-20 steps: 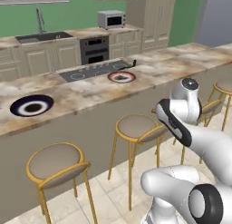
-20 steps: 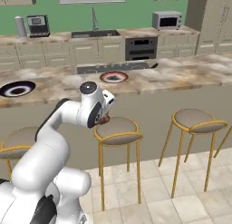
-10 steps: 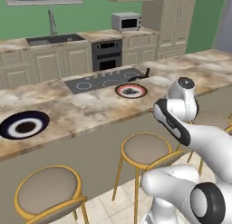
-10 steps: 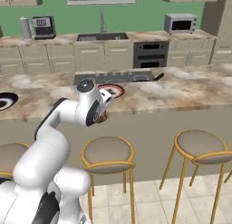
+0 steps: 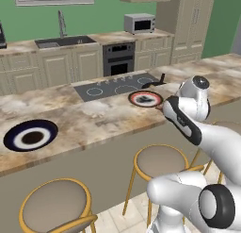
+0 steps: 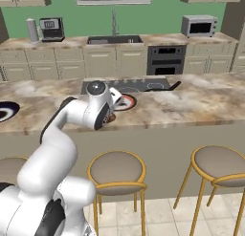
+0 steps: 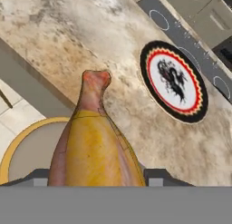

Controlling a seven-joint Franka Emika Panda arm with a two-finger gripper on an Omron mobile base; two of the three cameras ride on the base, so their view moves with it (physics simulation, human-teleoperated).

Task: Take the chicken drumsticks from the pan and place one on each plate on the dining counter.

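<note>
My gripper is shut on a golden-brown chicken drumstick, bone end pointing away, held over the near edge of the dining counter. The red-rimmed plate lies beyond it to the right with nothing on it. In the right base view the gripper hangs just in front of that plate. The navy-rimmed plate lies bare, far to the left on the dining counter. The pan's black handle sticks up behind the red-rimmed plate; the pan's inside is hidden.
A grey cooktop sits in the counter behind the red-rimmed plate. Round stools with gold frames stand below the counter's near edge. A sink, an oven and a microwave line the back wall.
The whole scene has slid as the base drove toward the counter, bringing the red-rimmed plate closer to the arm. The gripper stays shut on the drumstick.
</note>
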